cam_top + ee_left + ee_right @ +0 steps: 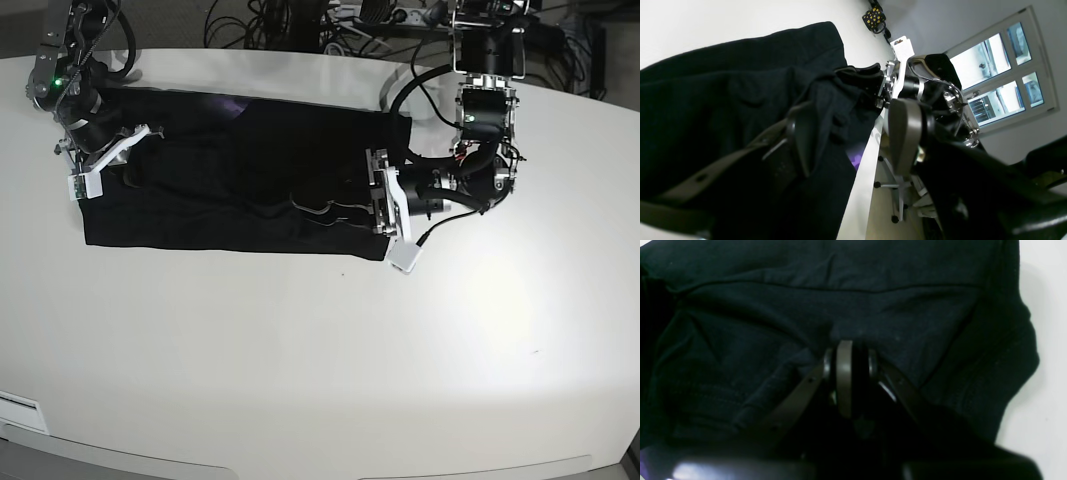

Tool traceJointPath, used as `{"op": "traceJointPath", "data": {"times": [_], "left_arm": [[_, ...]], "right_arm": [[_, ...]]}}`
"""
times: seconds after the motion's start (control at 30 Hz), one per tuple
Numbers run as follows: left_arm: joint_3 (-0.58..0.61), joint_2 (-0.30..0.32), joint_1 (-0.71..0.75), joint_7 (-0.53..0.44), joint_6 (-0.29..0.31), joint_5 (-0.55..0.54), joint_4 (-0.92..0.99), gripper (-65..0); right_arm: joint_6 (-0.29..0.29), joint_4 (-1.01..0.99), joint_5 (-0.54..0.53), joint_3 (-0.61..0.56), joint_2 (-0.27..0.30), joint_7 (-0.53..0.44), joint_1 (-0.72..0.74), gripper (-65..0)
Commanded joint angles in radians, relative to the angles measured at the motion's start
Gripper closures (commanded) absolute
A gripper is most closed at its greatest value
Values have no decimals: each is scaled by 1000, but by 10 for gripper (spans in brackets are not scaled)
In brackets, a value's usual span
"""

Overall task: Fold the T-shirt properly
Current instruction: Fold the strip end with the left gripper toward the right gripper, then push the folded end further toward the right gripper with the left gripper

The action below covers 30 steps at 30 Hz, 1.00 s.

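Observation:
The black T-shirt (240, 190) lies as a long folded strip across the far part of the white table, plain side up. A bit of purple print shows at its far edge (232, 104) and in the left wrist view (855, 160). My left gripper (372, 205) is at the strip's right end, part open above the black cloth (800, 133). My right gripper (135, 160) is at the strip's left end, its fingers closed on a fold of the T-shirt (848, 350). The right gripper also shows in the left wrist view (853, 75), holding the cloth.
The white table (300, 380) stretches bare toward the near edge. Cables (280, 25) lie behind the table. A black object with yellow spots (875, 18) sits at the far table end. An office chair base (897, 186) stands beyond the table edge.

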<state>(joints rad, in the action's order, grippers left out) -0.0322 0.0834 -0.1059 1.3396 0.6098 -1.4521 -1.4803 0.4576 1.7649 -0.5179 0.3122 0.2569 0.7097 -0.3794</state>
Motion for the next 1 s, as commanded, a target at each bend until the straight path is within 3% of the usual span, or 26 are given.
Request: {"op": "traceJointPath", "data": {"times": [0.0,0.2,0.3,0.5,0.67,0.87,0.93,0.97], "left_arm": [[-2,0,-19,-7,5,-31,-17,-358],[-2,0,-19,-6,4,-31,-17,-358],[-2,2,-20,47,3,-31,-17,-358],[-2,51,-19,57,4,-31,-17,-358],[-2,98,-19,22,0,97,-17,-358],[-1,97,-14,22,-4,101,-17,-358],[0,96,-11,22,-4,73,-17,-311],[0,96,-10,23,-4,46,-17,-229]], "right_arm": [[9,0,16,2,6,50,-8,-99],[14,0,17,2,7,50,-8,-99],[14,0,17,2,7,50,-8,-99],[14,0,17,2,6,53,-8,-99],[13,0,19,2,7,53,-8,-99],[13,0,16,2,6,53,-8,-99],[11,0,16,2,6,53,-8,-98],[8,0,16,2,6,53,-8,-98]]}}
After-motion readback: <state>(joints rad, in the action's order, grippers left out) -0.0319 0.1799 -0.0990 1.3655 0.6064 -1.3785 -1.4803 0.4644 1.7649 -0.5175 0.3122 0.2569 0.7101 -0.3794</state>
